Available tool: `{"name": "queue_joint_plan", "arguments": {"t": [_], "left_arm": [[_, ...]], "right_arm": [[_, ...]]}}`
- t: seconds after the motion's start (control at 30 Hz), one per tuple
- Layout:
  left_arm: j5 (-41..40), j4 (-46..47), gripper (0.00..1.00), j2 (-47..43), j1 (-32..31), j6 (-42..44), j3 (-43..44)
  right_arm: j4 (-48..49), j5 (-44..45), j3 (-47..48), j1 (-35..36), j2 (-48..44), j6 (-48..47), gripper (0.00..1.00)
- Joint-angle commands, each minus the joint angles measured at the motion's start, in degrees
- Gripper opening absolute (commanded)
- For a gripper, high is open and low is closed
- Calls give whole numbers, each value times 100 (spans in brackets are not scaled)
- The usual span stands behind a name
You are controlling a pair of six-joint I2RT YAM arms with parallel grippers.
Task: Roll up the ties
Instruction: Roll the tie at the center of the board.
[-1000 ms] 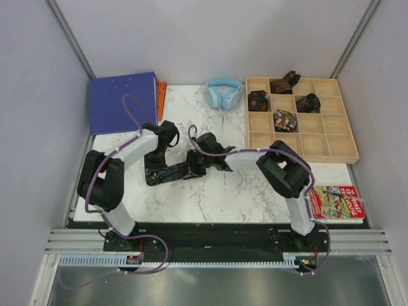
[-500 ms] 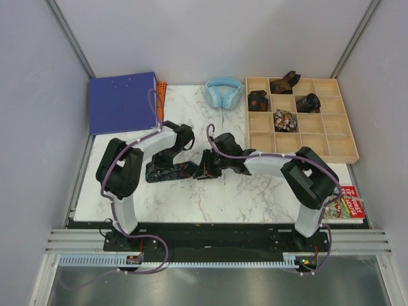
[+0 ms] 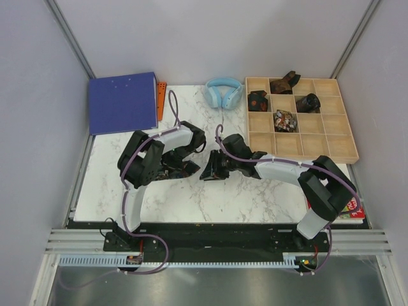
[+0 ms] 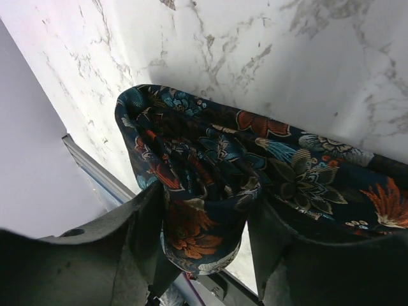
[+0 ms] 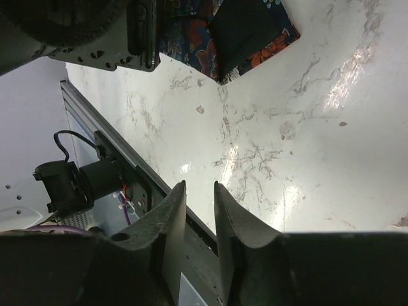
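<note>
Nearest you, the left wrist camera gives what the overhead cannot: the left gripper (image 4: 205, 252) is opening around a folded end of the tie (image 4: 255, 159). The dark cloth, with orange and teal flowers, is bunched between both fingers, and the rest trails off across the marble top (image 3: 236, 197). From above, that tie is mostly buried under the left arm, which doubles back on itself with its wrist turned down. The tie lies well left of the wooden tray (image 3: 331, 157).

The right gripper (image 5: 199, 207) hangs over bare marble, its fingers a narrow slit apart with nothing in them. Only a corner of the tie shows at the top edge of its view (the rest is cut off). That arm stretches long and low, reaching left from nearer than the tray's near edge. A red book (image 3: 347, 207) by the tray's near right corner is half hidden behind it.

In the tray's far-left compartments sit four rolled ties (image 3: 285, 120). Light-blue headphones (image 3: 223, 92) lie just beside its far left corner, and a blue binder (image 3: 122, 102) lies well to its left.
</note>
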Motion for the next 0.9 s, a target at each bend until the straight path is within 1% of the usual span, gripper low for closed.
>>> {"name": "queue_joint_plan", "arguments": {"t": [0.0, 0.13, 0.17, 0.2, 0.27, 0.33, 0.37, 0.47, 0.57, 0.6, 0.63, 0.67, 0.7, 0.73, 0.77, 0.8, 0.87], "left_arm": [[290, 338, 62, 66, -113, -328, 296], [527, 329, 68, -110, -122, -266, 419], [589, 338, 68, -171, -122, -257, 428], [659, 338, 70, -328, -122, -248, 428], [826, 356, 75, -531, -122, -222, 411], [1027, 408, 83, -865, -122, -187, 376], [1107, 478, 85, -996, -114, -135, 358], [1432, 592, 89, -1454, -122, -3, 297], [1609, 619, 89, -1928, -87, 42, 192], [1679, 732, 89, -2069, -26, 68, 113], [1923, 855, 89, -2253, 27, 112, -88], [2108, 996, 88, -2611, 105, 260, -238], [2310, 1310, 88, -2815, 298, 357, -396], [2617, 1444, 87, -3000, 413, 428, -746], [2733, 1576, 87, -3393, 544, 559, -941], [2847, 1882, 87, -3580, 824, 630, -1343], [3347, 2156, 87, -3949, 1194, 840, -1749]], "right_arm": [[-125, 144, -66, -27, -344, -117, 32], [-126, 161, -14, -36, -432, -117, 32], [-247, 170, 4, -27, -467, -109, 32], [-275, 196, 22, -36, -485, -109, 32], [-354, 214, 92, -36, -511, -117, 32], [-424, 267, 188, -27, -537, -144, 32], [-494, 284, 215, -27, -537, -170, 32], [-573, 320, 329, -36, -564, -179, 32], [-626, 337, 452, -45, -573, -161, 32], [-653, 329, 496, -45, -547, -153, 32], [-662, 328, 609, -36, -520, -135, 32], [-714, 320, 672, -36, -476, -135, 32], [-732, 302, 750, -36, -372, -126, 32], [-741, 267, 908, -36, -301, -126, 32], [-776, 250, 1014, -27, -213, -109, 32], [-811, 206, 1119, -18, -21, -117, 32], [-855, 144, 1479, 8, 191, -83, 32]]}}
